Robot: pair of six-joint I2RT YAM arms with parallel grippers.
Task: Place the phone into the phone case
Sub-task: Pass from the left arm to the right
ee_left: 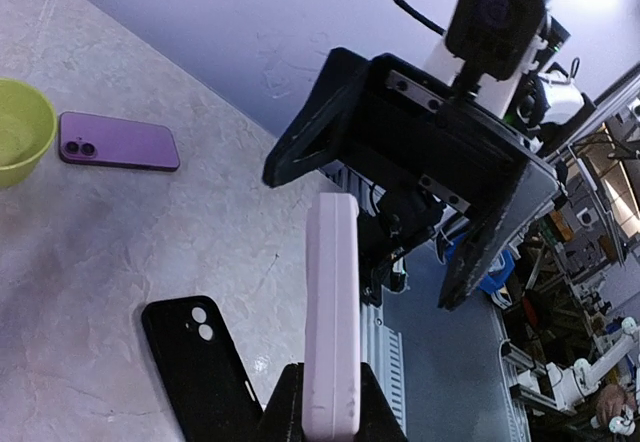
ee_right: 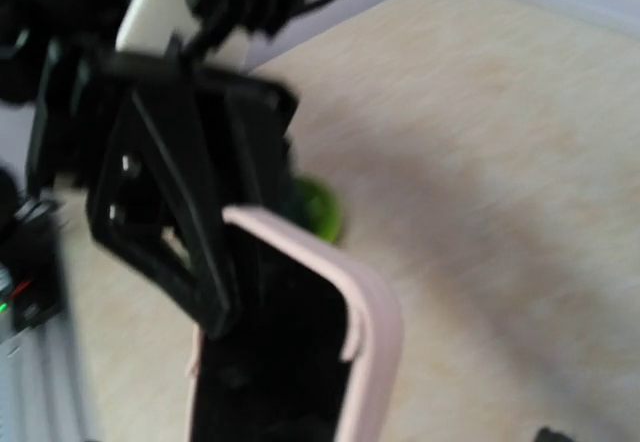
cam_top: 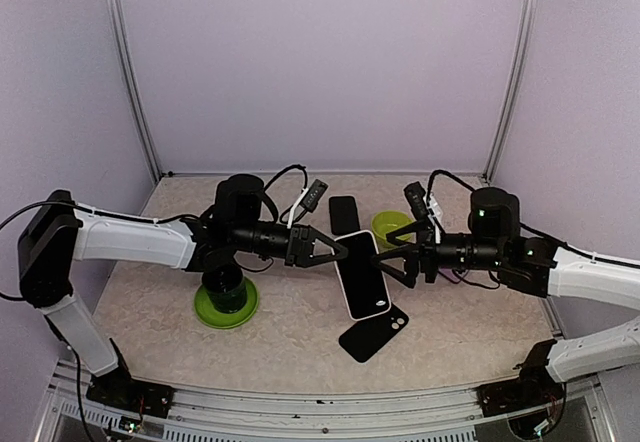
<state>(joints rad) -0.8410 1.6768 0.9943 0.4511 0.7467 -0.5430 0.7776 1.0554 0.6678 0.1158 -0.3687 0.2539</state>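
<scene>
Surface finishes, centre of table.
phone [cam_top: 361,275]: glossy black glass face, smooth pale-pink rim with a satin look. phone case [cam_top: 373,333], just near of it: matt black, plastic-looking. left gripper [cam_top: 340,252]: matt black hard plastic. table [cam_top: 150,307]: matt beige, mottled like stone. plate [cam_top: 205,312], left: smooth green plastic, slight sheen.
</scene>
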